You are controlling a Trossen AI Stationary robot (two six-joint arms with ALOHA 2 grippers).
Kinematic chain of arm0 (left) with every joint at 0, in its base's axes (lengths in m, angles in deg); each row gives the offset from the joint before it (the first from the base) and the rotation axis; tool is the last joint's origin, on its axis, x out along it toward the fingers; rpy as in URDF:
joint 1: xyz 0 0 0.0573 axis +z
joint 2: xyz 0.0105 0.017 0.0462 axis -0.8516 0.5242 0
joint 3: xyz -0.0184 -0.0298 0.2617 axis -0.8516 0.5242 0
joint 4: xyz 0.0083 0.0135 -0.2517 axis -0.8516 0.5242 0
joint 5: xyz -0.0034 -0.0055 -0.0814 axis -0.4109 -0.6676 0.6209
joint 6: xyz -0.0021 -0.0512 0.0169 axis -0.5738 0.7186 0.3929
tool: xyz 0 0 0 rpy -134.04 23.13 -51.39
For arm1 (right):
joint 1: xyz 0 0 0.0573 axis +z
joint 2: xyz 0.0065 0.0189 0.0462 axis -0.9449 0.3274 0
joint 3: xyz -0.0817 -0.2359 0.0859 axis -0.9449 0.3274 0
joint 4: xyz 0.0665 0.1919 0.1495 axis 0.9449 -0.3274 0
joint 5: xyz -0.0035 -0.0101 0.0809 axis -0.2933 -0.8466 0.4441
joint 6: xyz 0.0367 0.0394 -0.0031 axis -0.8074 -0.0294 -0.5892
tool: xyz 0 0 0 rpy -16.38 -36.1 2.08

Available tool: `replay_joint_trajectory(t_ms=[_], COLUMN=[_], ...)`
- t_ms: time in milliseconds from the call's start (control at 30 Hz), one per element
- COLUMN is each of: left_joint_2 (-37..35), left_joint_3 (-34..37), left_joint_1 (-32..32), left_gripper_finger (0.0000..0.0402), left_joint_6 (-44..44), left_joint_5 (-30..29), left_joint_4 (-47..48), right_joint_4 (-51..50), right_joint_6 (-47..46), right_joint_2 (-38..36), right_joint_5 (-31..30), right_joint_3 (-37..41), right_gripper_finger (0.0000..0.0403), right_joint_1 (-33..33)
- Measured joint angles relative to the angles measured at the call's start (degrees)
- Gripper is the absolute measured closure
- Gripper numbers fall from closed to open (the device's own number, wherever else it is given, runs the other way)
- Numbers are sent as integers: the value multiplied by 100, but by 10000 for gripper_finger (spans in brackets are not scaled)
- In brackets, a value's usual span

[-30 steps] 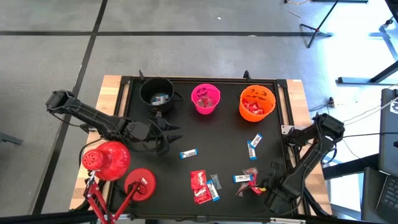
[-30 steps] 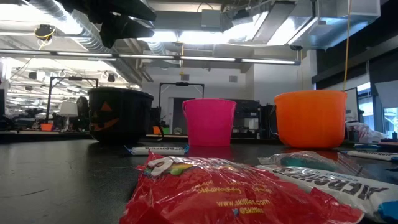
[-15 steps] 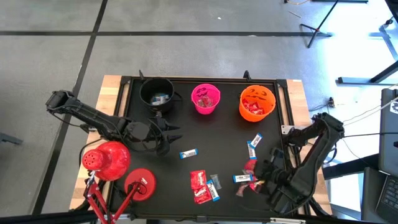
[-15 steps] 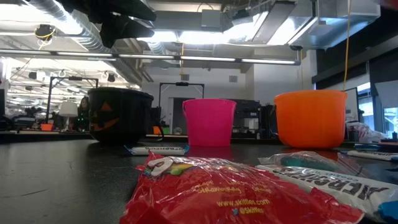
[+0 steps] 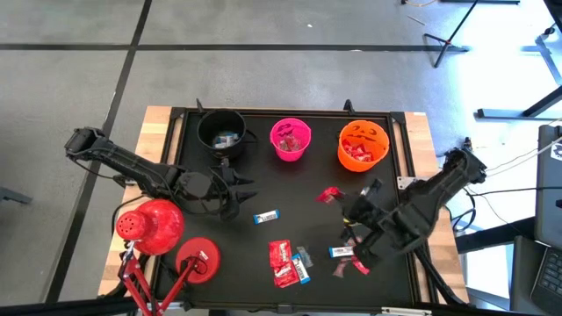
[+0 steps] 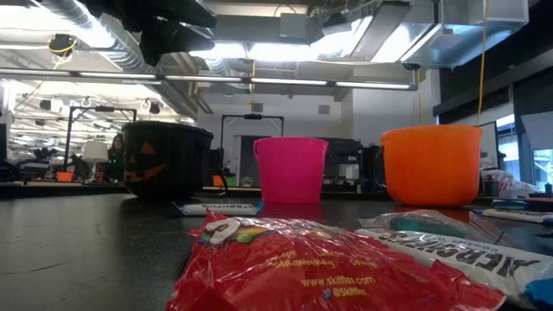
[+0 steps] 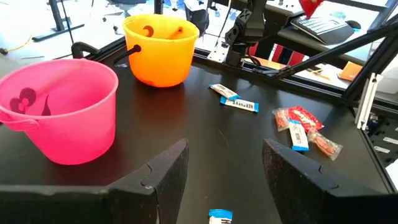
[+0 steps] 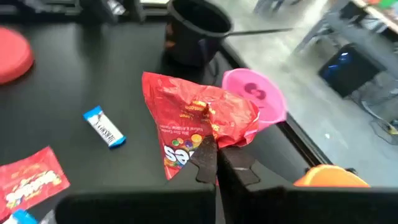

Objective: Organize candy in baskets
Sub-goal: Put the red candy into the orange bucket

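Note:
Three buckets stand in a row at the far side: black (image 5: 221,132), pink (image 5: 291,139) and orange (image 5: 363,146), each with sweets inside. My right gripper (image 5: 341,200) hovers over the table's middle right, below the orange bucket in the high view, shut on a red candy packet (image 5: 329,195). More sweets lie on the black mat: a blue-and-white one (image 5: 266,216), red packets (image 5: 281,262), and a mixed cluster (image 5: 349,256). My left gripper (image 7: 224,177) is open and waits at the left, near the black bucket, touching nothing. My right gripper pinches the red packet between its two fingers (image 8: 205,158) at one crumpled edge (image 8: 214,138). It comes in from the table's right. The packet is lifted clear of the mat and fans out beyond the fingertips.
Red dome lamp heads (image 5: 151,226) on red legs stand at the near left corner. The mat's raised frame (image 5: 399,118) bounds the work area. Bare mat lies between the buckets and the sweets. In the low view a red packet (image 6: 320,268) fills the foreground.
My right gripper has moved from the near right corner toward the table's middle and far side, rising. It has taken a red packet from the near-right cluster and lifted it clear, carrying it toward the buckets.

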State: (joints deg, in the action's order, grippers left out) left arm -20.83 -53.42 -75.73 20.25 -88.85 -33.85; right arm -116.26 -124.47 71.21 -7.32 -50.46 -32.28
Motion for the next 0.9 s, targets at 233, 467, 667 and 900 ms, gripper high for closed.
replay_joint_trajectory(t_ms=[233,467,667,900], left_joint_2=[1,2,1,2], left_joint_3=[0,0,0,0], left_joint_1=[0,0,4,7], left_gripper_finger=[206,206,206,206], left_joint_6=[-100,-100,-147,-271], left_joint_5=[4,50,63,-71], left_joint_4=[-2,-3,-59,-221], right_joint_4=[1487,1943,2813,2884], right_joint_6=[1531,1438,1613,1572], right_joint_2=[-6,-686,-2424,-4330], right_joint_5=[1150,1094,1372,1149], right_joint_3=[522,1787,3172,3854], right_gripper_finger=[403,403,403,403], right_joint_1=[-654,-1213,-1698,-2556])
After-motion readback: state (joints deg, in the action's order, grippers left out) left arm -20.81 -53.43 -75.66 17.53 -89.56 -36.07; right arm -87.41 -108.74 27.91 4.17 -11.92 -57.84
